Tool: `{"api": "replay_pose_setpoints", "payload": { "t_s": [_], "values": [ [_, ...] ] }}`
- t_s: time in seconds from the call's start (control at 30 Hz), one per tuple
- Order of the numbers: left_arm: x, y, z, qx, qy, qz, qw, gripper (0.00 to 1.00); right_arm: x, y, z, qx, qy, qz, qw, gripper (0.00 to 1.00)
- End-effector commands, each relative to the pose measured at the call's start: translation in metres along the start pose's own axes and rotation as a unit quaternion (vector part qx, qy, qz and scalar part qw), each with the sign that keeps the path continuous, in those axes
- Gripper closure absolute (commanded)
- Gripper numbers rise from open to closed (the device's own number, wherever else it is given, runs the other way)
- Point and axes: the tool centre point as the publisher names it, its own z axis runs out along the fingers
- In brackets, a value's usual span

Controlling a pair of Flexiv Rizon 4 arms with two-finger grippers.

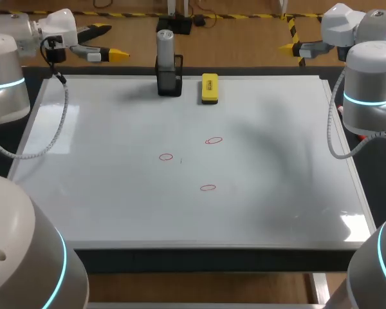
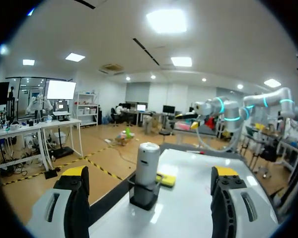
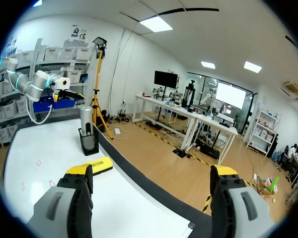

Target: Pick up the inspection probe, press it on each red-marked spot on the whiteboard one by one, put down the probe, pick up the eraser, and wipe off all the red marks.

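At the far edge of the whiteboard (image 1: pixel 103 167), the inspection probe (image 1: pixel 165 44) stands upright in a black holder (image 1: pixel 169 80). The probe is a grey cylinder and projects above the holder rim. The yellow eraser (image 1: pixel 210 88) lies flat on the board just beside the holder, on the side toward the right arm, apart from it.

The whiteboard lies flat on the dark bench (image 1: pixel 180 261) and covers most of it. Three red marks, all small ovals, are drawn near the middle of the board:
- one mark (image 1: pixel 166 156) on the left-arm side;
- one mark (image 1: pixel 213 140) farther back, on the right-arm side;
- one mark (image 1: pixel 208 188) nearest the robot.

The marks are well apart from the probe and the eraser.

The left end effector (image 2: pixel 149 172) is held above the far left corner of the board. Its fingers are spread wide and grip nothing. In the left wrist view, the probe and holder stand ahead of it, with the eraser just beyond the holder.

The right end effector (image 3: pixel 151 171) is held above the far right corner of the board. Its fingers are likewise spread wide and grip nothing. In the right wrist view, the eraser lies ahead of it, with the holder and probe farther along the same edge.
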Motion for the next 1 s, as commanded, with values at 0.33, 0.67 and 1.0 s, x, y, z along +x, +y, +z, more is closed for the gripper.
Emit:
{"api": "replay_pose_setpoints", "payload": {
  "t_s": [0.33,0.67,1.0],
  "values": [
    [-0.014,0.015,0.049,0.011,0.156,0.006,0.988,0.0,0.0,0.0,0.0,0.0,0.0,0.0,1.0,0.0],
    [-0.025,0.024,0.074,0.022,0.179,0.01,0.984,0.0,0.0,0.0,0.0,0.0,0.0,0.0,1.0,0.0],
    [-0.04,0.026,0.1,0.038,0.203,0.008,0.978,0.0,0.0,0.0,0.0,0.0,0.0,0.0,1.0,0.0]
  ]
}}
